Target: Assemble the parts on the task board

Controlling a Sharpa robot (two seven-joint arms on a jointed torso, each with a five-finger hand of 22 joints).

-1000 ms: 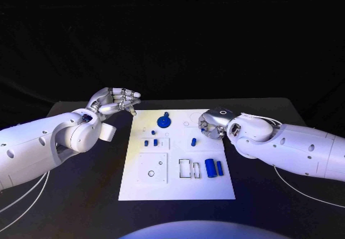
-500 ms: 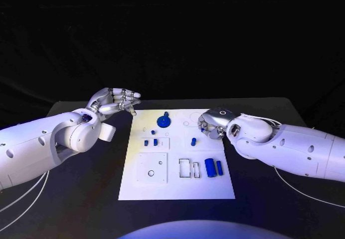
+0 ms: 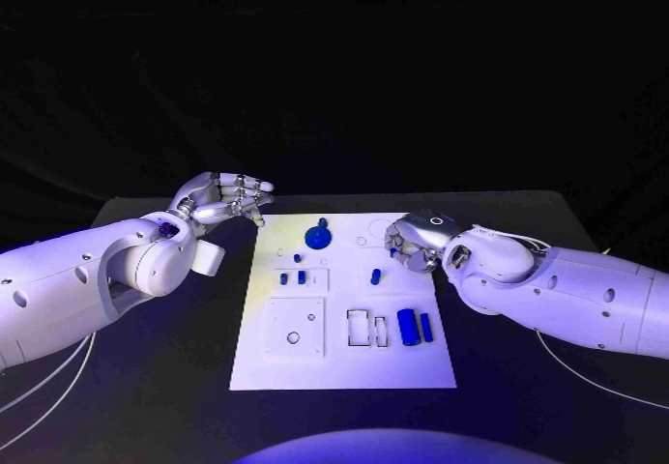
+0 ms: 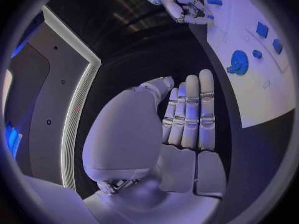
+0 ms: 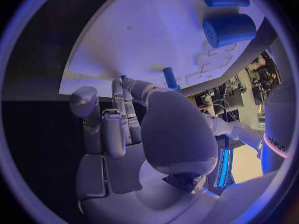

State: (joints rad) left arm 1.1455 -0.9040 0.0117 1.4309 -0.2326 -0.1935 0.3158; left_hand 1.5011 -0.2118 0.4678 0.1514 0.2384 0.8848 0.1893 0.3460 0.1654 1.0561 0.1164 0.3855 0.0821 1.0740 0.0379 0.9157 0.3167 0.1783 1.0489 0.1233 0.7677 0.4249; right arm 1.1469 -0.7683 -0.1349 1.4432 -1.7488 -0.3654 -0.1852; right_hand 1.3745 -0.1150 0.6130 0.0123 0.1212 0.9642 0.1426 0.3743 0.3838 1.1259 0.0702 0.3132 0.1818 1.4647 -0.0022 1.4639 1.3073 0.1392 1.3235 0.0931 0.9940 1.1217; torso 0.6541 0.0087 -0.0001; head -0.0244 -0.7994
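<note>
The white board [image 3: 344, 329] lies flat in the middle of the black desk [image 3: 167, 338], long side running away from the robot; blue parts sit scattered across it. At the far end there is a round blue disc [image 3: 318, 235] with a knob on it; just nearer, two small blue blocks [image 3: 292, 277] sit side by side in a framed recess, and a small slanted blue peg [image 3: 375, 275] stands alone near the board's middle. Toward the near right, a fat blue cylinder [image 3: 409, 326] lies beside a thinner blue bar [image 3: 425, 326], the two just apart; beside them are two empty rectangular slots.

Left robot hand [image 3: 223, 199] hovers off the board's far left corner, above the desk; its fingers are curled in toward the palm with nothing visible between them, and the left wrist view shows them pressed together, side by side, empty. Right robot hand [image 3: 413, 241] hangs over the board's far right edge, fingers bent downward toward the surface; in the right wrist view its fingers [image 5: 118, 119] are folded in close with a small blue peg gripped, and the slanted blue peg [image 5: 170, 78] stands just beyond the fingertips, whether touching I cannot tell.
</note>
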